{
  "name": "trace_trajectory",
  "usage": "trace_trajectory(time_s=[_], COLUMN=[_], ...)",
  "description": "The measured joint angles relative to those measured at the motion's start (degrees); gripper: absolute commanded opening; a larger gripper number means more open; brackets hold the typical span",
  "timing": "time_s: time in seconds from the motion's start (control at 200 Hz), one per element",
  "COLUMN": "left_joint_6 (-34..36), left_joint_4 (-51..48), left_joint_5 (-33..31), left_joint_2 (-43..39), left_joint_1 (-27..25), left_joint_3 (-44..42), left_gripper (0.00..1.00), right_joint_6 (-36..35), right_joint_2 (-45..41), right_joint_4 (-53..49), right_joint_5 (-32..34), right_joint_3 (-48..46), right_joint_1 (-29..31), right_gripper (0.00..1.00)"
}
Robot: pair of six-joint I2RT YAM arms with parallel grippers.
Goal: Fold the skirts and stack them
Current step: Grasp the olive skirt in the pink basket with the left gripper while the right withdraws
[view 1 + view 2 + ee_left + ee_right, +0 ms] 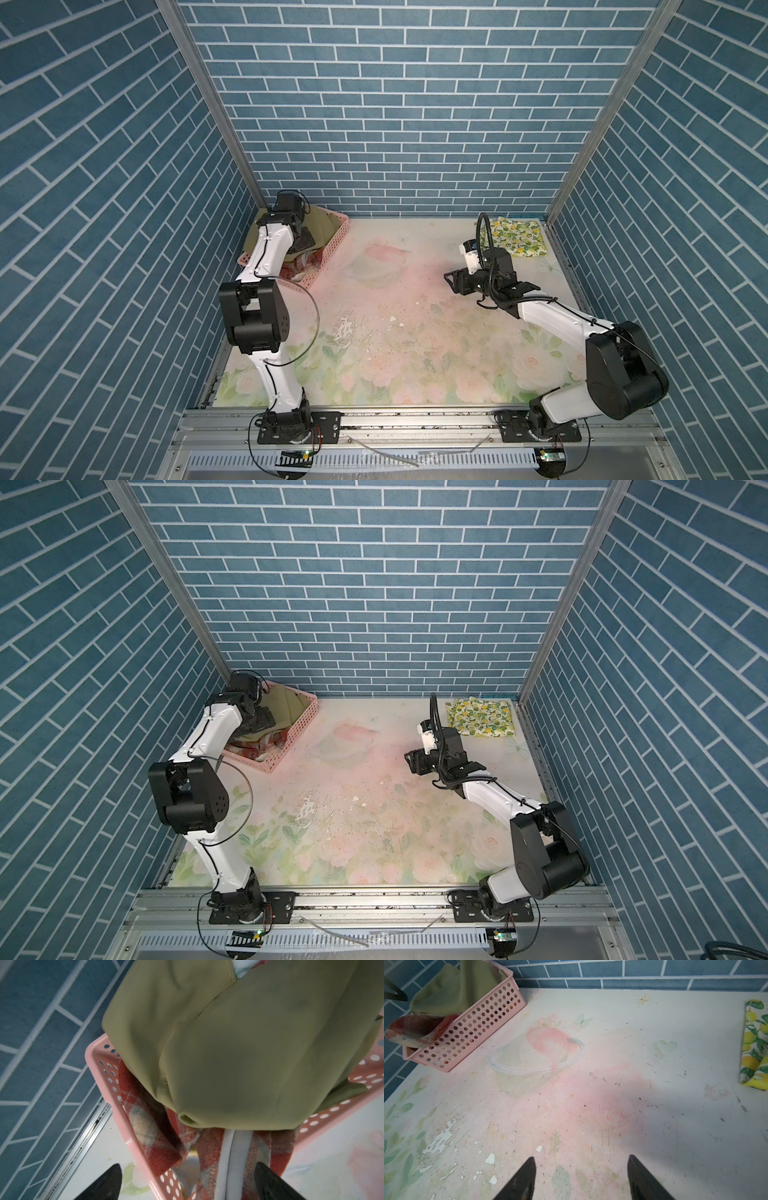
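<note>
Clearly a soft pick: left pincer (188, 1167) wide over the pink basket (328, 245)

Two skirts lay heaped in the pink basket. The olive green skirt (239, 1053) was on top, hanging over the rim, and the plaid skirt (145, 1126) lay under it, spilling over the basket's near end. A lemon-print skirt (517, 237) lay folded flat on the bench (395, 332), well apart from the basket, by the same back wall. A fourth skirt could not be made out.

Both basket skirts looked light and limp. The olive one seemed thin and smooth, likely to slide, while the plaid looked thicker and fuzzier. A stitched hem or waistband would probably give the surest hold, since a pinch mid-panel might lift one layer only or drag the neighbour along.

The left arm was bent up and over the basket, wrist pointing down, with the left pincer spread wide and empty just above the plaid cloth. The right arm reached low across the bench, between the basket and the lemon-print skirt, nearer the latter. The right pincer (581, 1158) stood parted over bare bench, holding nothing.
</note>
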Motion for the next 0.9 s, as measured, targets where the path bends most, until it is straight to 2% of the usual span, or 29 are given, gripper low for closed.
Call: trace_trajectory(time_s=[0.16, 0.205, 0.265, 0.31, 0.41, 0.44, 0.47, 0.7, 0.9], left_joint_6=[-1.84, -2.69, -3.82, -5.16, -6.27, -6.51, -6.78, -7.45, -5.05], left_joint_4=[3.06, 4.59, 6.73, 8.24, 10.27, 10.69, 11.17, 13.44, 17.22], left_joint_5=[1.22, 1.92, 3.34, 4.68, 7.41, 8.00, 8.44, 10.69, 12.79], left_joint_2=[5.20, 6.38, 7.98, 9.42, 12.98, 13.88, 14.49, 11.41, 0.37], left_joint_1=[1.70, 2.27, 3.04, 3.56, 4.22, 4.28, 4.28, 4.26, 2.27], left_joint_3=[2.60, 2.60, 2.62, 3.04, 5.49, 6.34, 6.86, 7.06, 7.04], left_gripper=[0.97, 0.95, 0.86, 0.70, 0.15, 0.05, 0.00, 0.00, 0.00], right_joint_6=[-0.63, -0.61, -0.61, -0.61, -0.66, -0.63, -0.63, -0.63, -0.59], right_joint_2=[-0.31, -0.28, -0.26, -0.26, -0.26, -0.26, -0.26, -0.20, -0.17], right_joint_4=[1.07, 1.40, 1.60, 1.70, 1.79, 1.77, 1.79, 1.88, 1.90], right_joint_5=[-0.72, -1.11, -1.51, -1.57, -1.53, -1.51, -1.49, -1.49, -1.18], right_joint_3=[-0.15, -0.31, -0.35, -0.35, -0.35, -0.35, -0.35, -0.48, -0.48], right_joint_1=[0.02, 0.04, 0.09, 0.11, 0.15, 0.15, 0.15, 0.24, 0.24], right_gripper=[0.68, 0.68, 0.68, 0.68, 0.67, 0.67, 0.67, 0.66, 0.66])
